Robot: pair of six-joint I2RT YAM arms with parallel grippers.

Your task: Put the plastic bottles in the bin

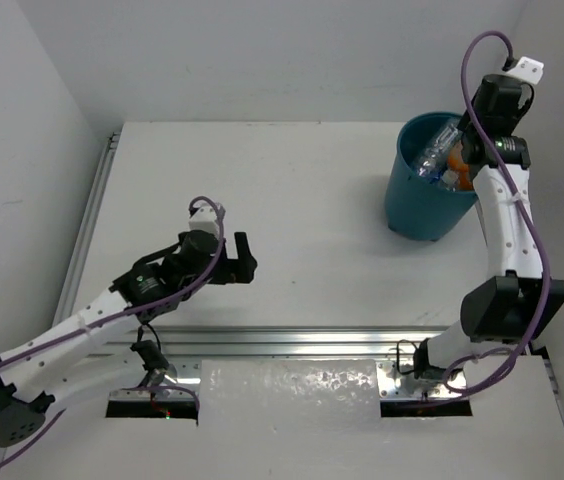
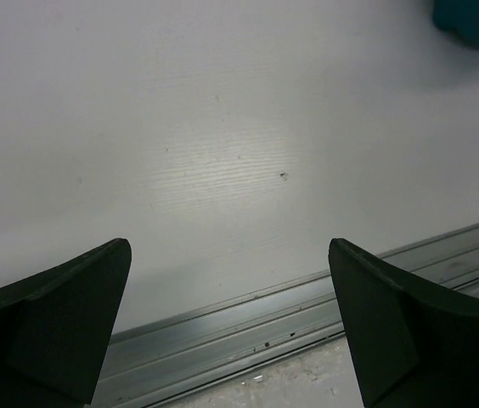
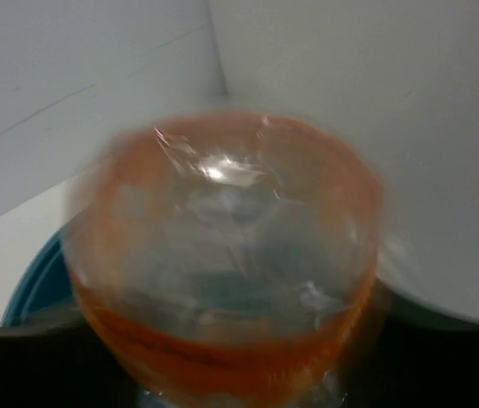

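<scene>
Setting: you have a white table [image 1: 292, 190] boxed in by white walls [image 1: 262, 60], with an aluminium rail [image 1: 292, 335] along its near edge.
Top view, bin: the round teal-blue plastic bin [image 1: 424, 205] stands at the far right. Inside lies a clear plastic bottle with a blue label [image 1: 434, 157], its print too small to read.
Top view, right arm: elbow bent, forearm upright, right gripper [image 1: 467, 152] over the bin's rim, with an orange plastic bottle [image 1: 455, 158] at its tip.
Top view, left arm: stretched low, left gripper [image 1: 245, 258] well apart from the bin.
Left wrist view: fingers [image 2: 61, 323] spread wide, bare table between them.
Right wrist view: the orange bottle [image 3: 222, 272], blurred, fills the frame, its base toward you, above the bin's rim [image 3: 31, 285]. You cannot tell whether the jaws grip it.
</scene>
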